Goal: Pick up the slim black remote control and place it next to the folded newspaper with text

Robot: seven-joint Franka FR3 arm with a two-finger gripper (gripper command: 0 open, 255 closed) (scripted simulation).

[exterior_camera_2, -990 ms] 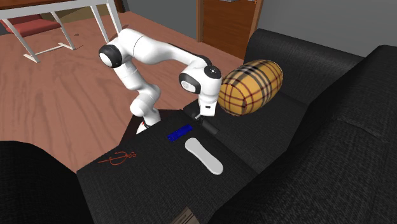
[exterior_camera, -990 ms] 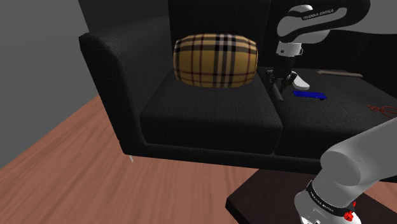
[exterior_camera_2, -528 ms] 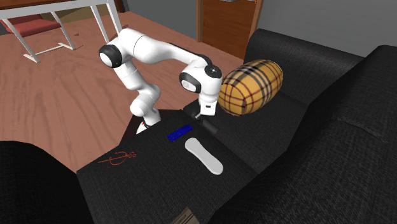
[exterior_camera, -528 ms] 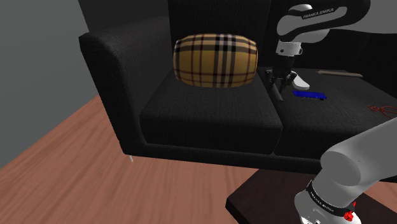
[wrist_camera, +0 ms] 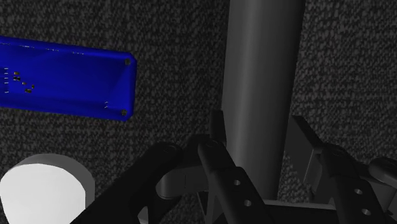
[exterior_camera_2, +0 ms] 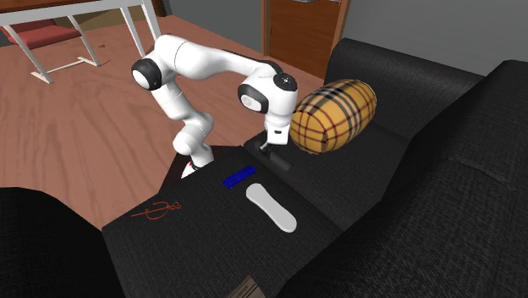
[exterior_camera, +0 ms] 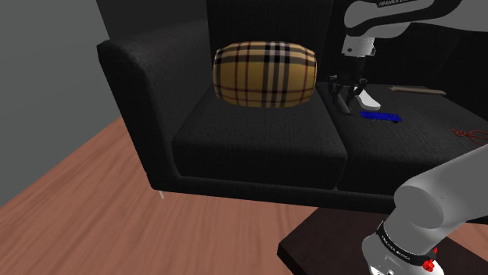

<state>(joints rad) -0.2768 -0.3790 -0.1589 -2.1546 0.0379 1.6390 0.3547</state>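
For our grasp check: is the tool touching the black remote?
Touching. The wrist view shows the tool shut on the remote, with no gap on either side.

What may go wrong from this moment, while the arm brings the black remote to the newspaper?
1. The gripper clasps the long remote across its narrow width; it may swivel or slip.
2. The blue strip and the white oblong thing lie on the sofa between it and the newspaper; a low carry may knock them.

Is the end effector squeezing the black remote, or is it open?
Shut on it. In the wrist view the end effector has both fingers pressed against the sides of the slim dark remote.
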